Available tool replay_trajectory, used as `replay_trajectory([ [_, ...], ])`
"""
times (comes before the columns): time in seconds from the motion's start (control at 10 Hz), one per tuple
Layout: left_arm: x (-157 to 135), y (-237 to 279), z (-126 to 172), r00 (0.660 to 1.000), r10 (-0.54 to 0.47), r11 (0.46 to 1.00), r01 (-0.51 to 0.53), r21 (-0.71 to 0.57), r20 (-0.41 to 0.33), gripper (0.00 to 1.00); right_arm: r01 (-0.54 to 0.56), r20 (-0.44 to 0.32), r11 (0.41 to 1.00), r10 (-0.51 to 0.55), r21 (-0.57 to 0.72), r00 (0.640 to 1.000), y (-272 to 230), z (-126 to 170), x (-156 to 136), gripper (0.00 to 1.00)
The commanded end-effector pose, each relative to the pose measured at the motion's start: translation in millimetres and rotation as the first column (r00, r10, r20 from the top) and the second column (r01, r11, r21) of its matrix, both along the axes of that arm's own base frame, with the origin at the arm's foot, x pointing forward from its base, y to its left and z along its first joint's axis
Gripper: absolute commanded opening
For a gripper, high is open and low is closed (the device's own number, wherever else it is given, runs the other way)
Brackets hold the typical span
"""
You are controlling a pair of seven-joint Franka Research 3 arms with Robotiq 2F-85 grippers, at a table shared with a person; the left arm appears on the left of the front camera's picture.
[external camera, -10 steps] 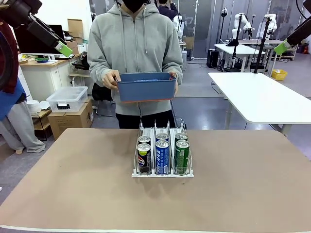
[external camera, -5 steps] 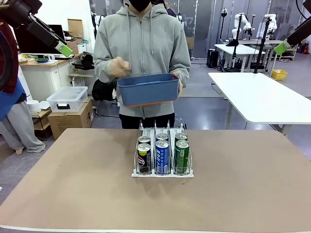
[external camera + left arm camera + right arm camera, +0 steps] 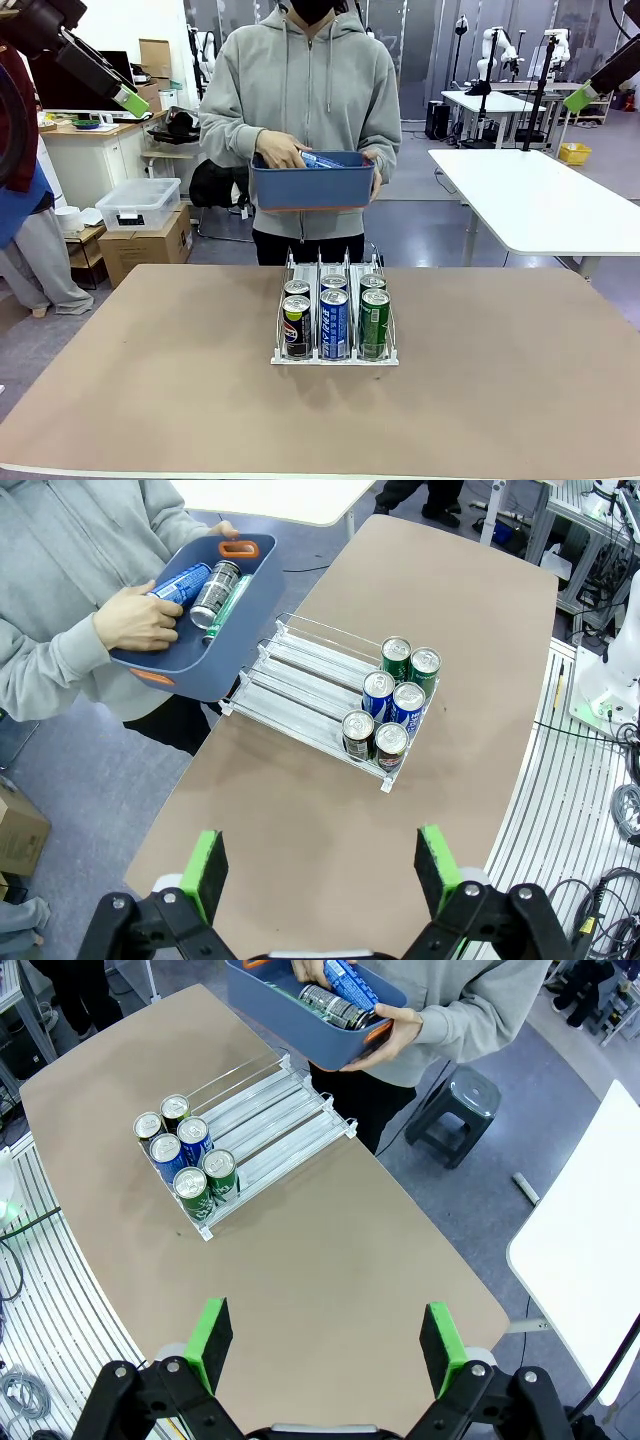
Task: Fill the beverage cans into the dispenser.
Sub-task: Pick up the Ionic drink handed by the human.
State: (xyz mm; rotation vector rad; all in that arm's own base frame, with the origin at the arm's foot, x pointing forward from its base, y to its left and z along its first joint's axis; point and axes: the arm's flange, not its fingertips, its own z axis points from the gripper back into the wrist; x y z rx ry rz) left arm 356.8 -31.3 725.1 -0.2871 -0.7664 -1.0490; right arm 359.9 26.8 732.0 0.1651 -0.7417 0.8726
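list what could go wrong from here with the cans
1. The bin is held by one hand while the other hand grips a blue can; it may tip and spill its loose cans.
2. A can dropped at the back of the dispenser may slide hard into the six cans at its front lip.
3. If the open left gripper and right gripper descend now, they could meet the person's arm.

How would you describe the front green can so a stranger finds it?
On the brown table stands a clear-plastic wire dispenser with three lanes. In the lane on the robot's right, it is the slim green can at the front lip; its row neighbours are blue and black.
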Motion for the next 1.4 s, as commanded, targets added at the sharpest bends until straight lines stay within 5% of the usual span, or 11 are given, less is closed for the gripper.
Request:
replay_trajectory([
  [0.0, -0.2, -0.1, 0.0, 1.000, 0.003, 1.000, -0.003, 0.003, -0.001, 1.00, -0.001, -0.001, 1.000, 0.001, -0.001, 1.000, 0.4, -0.7, 0.3, 1.00],
  [1.3, -0.2, -0.1, 0.0, 1.000, 0.003, 1.000, -0.003, 0.003, -0.001, 1.00, -0.001, -0.001, 1.000, 0.001, -0.001, 1.000, 0.4, -0.7, 0.3, 1.00],
])
